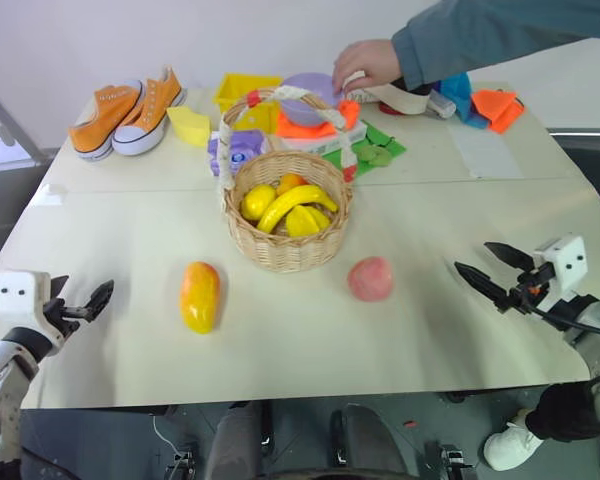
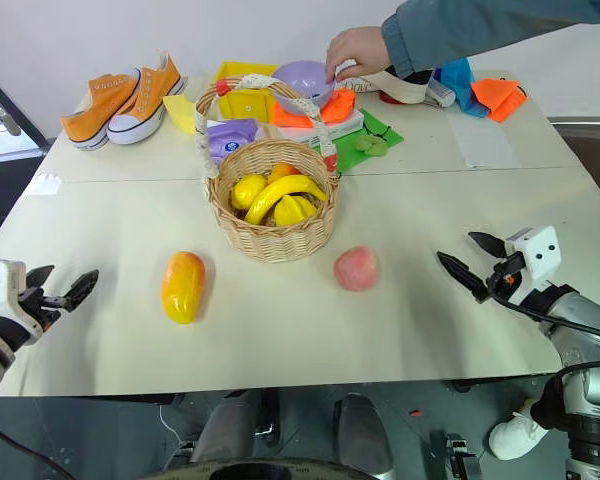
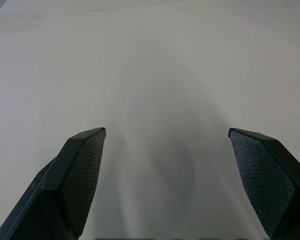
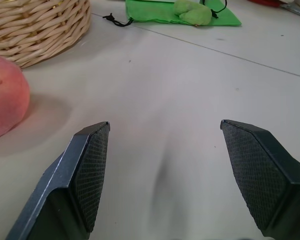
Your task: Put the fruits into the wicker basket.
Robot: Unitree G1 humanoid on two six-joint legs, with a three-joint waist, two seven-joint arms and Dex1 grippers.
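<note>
Right now the mango (image 1: 200, 296) and the peach (image 1: 370, 278) both lie on the pale table (image 1: 280, 350), outside the wicker basket (image 1: 285, 250). The mango sits in front of the basket toward the robot's left, the peach in front toward its right; neither touches the basket, and they are well apart from each other. The basket stands near the table's middle, its taped handle (image 1: 280, 95) arching upright, with a banana (image 1: 295, 203) and other yellow fruit inside.

The left pincer (image 1: 80, 300) hovers at the left table edge, its fingers spread and holding nothing, with bare table between them in the left wrist view. The right pincer (image 1: 490, 268) is over the right side of the table, fingers also spread and empty, pointing toward the peach but apart from it.

At the far side, a person's hand (image 1: 365, 62) rests on a purple bowl (image 1: 310, 88) among clutter: orange sneakers (image 1: 128, 112), a yellow bin (image 1: 245, 92) and a green cloth (image 1: 370, 150).
</note>
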